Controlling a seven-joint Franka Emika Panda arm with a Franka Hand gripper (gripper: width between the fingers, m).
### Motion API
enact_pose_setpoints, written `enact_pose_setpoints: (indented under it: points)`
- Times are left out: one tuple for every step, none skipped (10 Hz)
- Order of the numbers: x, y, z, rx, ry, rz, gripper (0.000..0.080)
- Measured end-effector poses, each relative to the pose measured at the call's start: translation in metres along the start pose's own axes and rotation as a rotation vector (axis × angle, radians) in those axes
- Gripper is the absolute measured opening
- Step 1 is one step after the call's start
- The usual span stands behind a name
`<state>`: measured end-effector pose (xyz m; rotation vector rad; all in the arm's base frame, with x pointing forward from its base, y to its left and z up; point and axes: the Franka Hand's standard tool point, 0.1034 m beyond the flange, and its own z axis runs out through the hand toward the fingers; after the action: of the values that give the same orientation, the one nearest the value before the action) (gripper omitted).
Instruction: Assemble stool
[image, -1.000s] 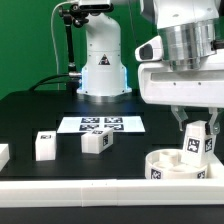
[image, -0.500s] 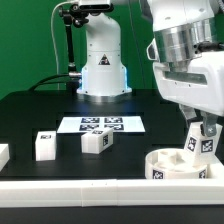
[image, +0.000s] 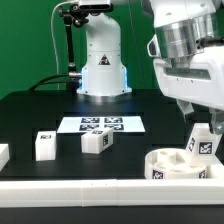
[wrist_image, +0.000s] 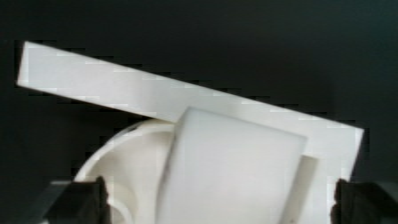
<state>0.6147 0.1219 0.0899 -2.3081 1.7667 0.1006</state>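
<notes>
The round white seat lies at the exterior view's right, near the front rail. A white leg block with a tag stands tilted at the seat's right side. My gripper hangs over the block's top, its fingers spread to either side. In the wrist view the leg block fills the middle above the seat. The dark fingers stand wide apart at the frame's edges, clear of the block, so the gripper is open. Two more leg blocks lie loose on the black table.
The marker board lies flat in front of the robot base. A long white rail runs along the front edge. Another white piece shows at the exterior view's left edge.
The gripper turned in place with the leg block. Its jaws have since opened and let go of the block, which stays leaning in the seat.
</notes>
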Motion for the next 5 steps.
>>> enact_pose_setpoints:
  points:
    - [-0.0030,-0.0022,-0.0048,0.004,-0.002,-0.015,0.0646]
    - [-0.0027,-0.0019,-0.0042,0.004,-0.001,-0.086,0.0646]
    - [-0.0023,-0.0015,-0.0036,0.003,-0.001,-0.178,0.0649]
    - [-0.0023,-0.0015,-0.0035,0.003,0.000,-0.260,0.0649]
    - [-0.0026,-0.0016,-0.0035,0.001,0.002,-0.352,0.0649]
